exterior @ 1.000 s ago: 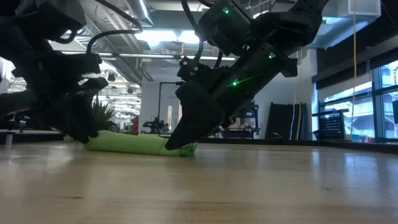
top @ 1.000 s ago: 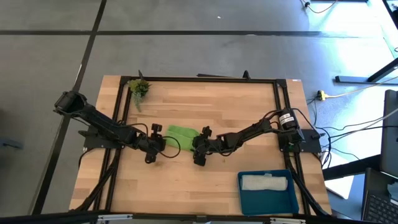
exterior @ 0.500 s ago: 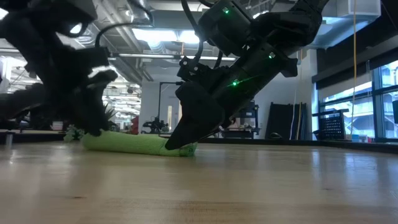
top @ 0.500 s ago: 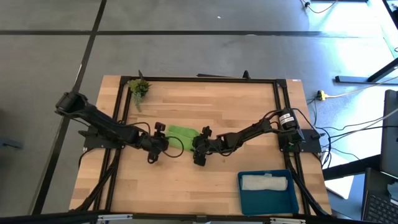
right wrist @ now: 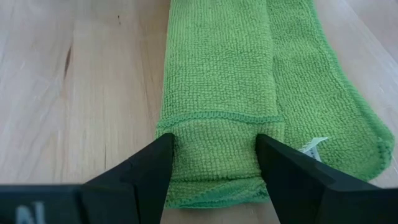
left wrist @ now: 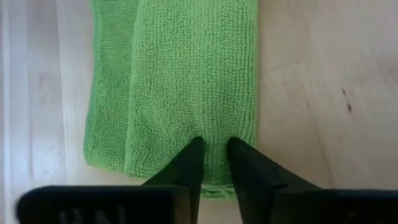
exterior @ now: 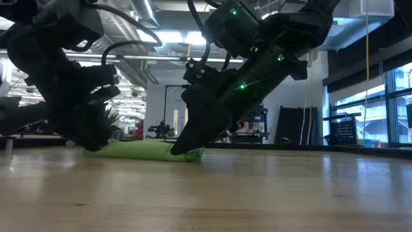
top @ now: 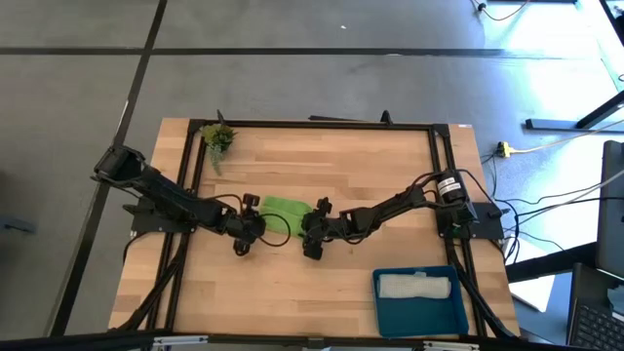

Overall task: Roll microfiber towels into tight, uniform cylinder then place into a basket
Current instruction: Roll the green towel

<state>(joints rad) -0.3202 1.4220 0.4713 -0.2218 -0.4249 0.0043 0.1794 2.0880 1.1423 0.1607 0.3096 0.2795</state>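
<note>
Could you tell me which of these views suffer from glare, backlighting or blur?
High view: bright glare washes the floor at the upper right. Low view: ceiling lights backlight both arms into dark shapes above the green towel. Wrist views: towel texture crisp; the bottom edge is blurred.

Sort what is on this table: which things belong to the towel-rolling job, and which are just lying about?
Part of the job:
- green towel, mid-table, with the left gripper and right gripper at its opposite ends
- white towel, already in the basket
- basket, at the table's near right corner

Lying about:
- plant sprig, at the far left corner, untouched
</note>
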